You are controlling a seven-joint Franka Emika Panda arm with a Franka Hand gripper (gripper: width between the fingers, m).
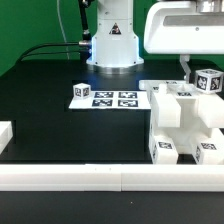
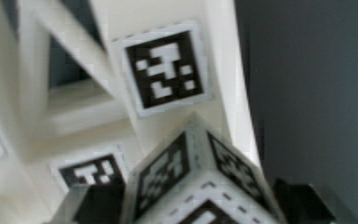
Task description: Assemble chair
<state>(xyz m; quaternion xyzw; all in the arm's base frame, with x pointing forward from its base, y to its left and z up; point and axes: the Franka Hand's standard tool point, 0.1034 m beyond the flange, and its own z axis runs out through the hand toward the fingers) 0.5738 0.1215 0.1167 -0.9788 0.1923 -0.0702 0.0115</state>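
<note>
The white blocky plastic chair looked light, stiff and slick, best pinched across its flat-sided tagged cube; the jaws were closed on that cube.

Looking at a black table in the exterior view. Carries near centre, a touch toward eleven o'clock, the marker board, flat, four tags facing up. Holds at twelve o'clock the arm's base, just behind that board. Bears at four o'clock the chair, a white blocky assembly standing on two tagged feet, near the board's three o'clock side. Is edged at six o'clock by a long white border rail, just in front of those feet. Shows at eight o'clock a short white rail piece by the edge.
</note>
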